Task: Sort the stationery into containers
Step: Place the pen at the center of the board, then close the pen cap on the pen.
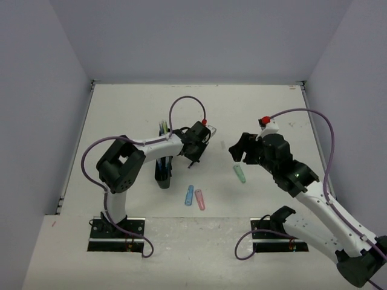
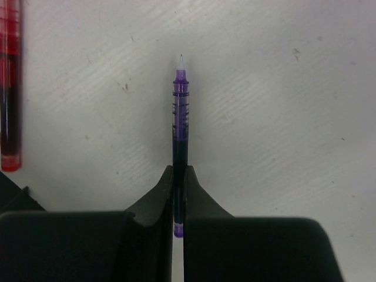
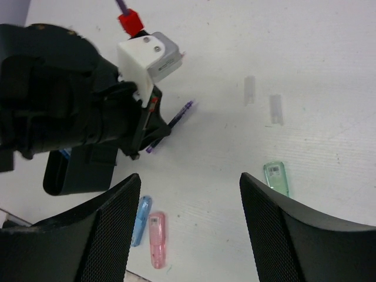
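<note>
Nearest our bases, a short blue piece (image 1: 189,195) and a pink piece (image 1: 199,199) lie side by side on the white table (image 1: 254,109). A little farther and to the right lies a green piece (image 1: 240,174), apart from them. Our right gripper (image 3: 188,182) hovers above this stretch of table with its jaws wide apart and nothing between them. In the right wrist view the green piece shows just beside one of its fingers. To the left stands the black organiser (image 1: 163,175), with yellow-green pens (image 1: 162,128) sticking up from a far compartment. Just beyond it, our left gripper (image 2: 178,176) is closed tight on a purple pen (image 2: 180,129). It pinches the pen near its back end, so the barrel and fine tip stick out past the fingers, over the table. A red pen (image 2: 10,82) shows at the left edge of the left wrist view; whether it lies on the table we cannot tell. Farther out, two small clear caps (image 3: 249,90) lie near each other on the table
</note>
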You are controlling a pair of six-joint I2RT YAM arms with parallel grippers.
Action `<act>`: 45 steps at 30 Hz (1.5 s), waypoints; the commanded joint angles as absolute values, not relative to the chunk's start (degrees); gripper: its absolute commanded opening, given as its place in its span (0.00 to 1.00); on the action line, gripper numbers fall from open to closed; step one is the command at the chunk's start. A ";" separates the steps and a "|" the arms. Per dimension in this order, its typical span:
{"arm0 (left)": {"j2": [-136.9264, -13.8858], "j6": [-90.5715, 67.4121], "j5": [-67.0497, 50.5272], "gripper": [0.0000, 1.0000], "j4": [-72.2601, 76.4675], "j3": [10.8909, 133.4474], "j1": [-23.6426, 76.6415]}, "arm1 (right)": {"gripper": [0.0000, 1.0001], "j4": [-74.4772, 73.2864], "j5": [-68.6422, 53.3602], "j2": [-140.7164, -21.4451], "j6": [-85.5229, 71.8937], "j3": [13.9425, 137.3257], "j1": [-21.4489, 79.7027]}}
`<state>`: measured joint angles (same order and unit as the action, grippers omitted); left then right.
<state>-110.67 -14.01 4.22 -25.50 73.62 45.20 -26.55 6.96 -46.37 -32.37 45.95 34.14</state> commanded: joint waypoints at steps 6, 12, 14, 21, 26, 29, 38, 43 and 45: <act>-87.70 -23.87 4.60 0.00 -19.16 68.56 46.17 | 0.67 -27.74 2.17 -65.55 -22.36 55.42 27.54; -72.52 -26.49 0.52 0.00 -14.73 61.13 47.34 | 0.48 -34.28 0.18 -84.31 -14.74 65.11 22.00; -67.14 -26.84 -4.65 0.00 -11.20 58.20 47.95 | 0.34 -36.94 0.24 -90.17 -13.37 68.79 20.77; -53.66 -26.04 -10.30 0.00 -11.08 50.49 48.60 | 0.32 -40.02 2.84 -104.33 -10.51 76.92 20.30; -49.97 -25.07 -11.50 0.00 -12.03 46.15 48.69 | 0.35 -40.67 2.49 -109.10 -9.94 80.20 20.30; -48.84 -24.66 -10.84 0.00 -12.19 43.80 48.69 | 0.34 -41.32 1.87 -110.97 -10.08 81.00 20.39; -46.99 -24.89 -10.62 0.00 -12.22 41.92 48.69 | 0.33 -44.13 2.65 -114.00 -10.26 82.78 20.39; -45.94 -25.26 -11.44 0.00 -12.22 41.89 48.74 | 0.30 -48.11 1.39 -117.09 -9.16 87.17 20.39; -45.51 -25.20 -11.38 0.00 -12.22 41.84 48.69 | 0.26 -48.34 1.21 -117.33 -8.99 87.45 20.28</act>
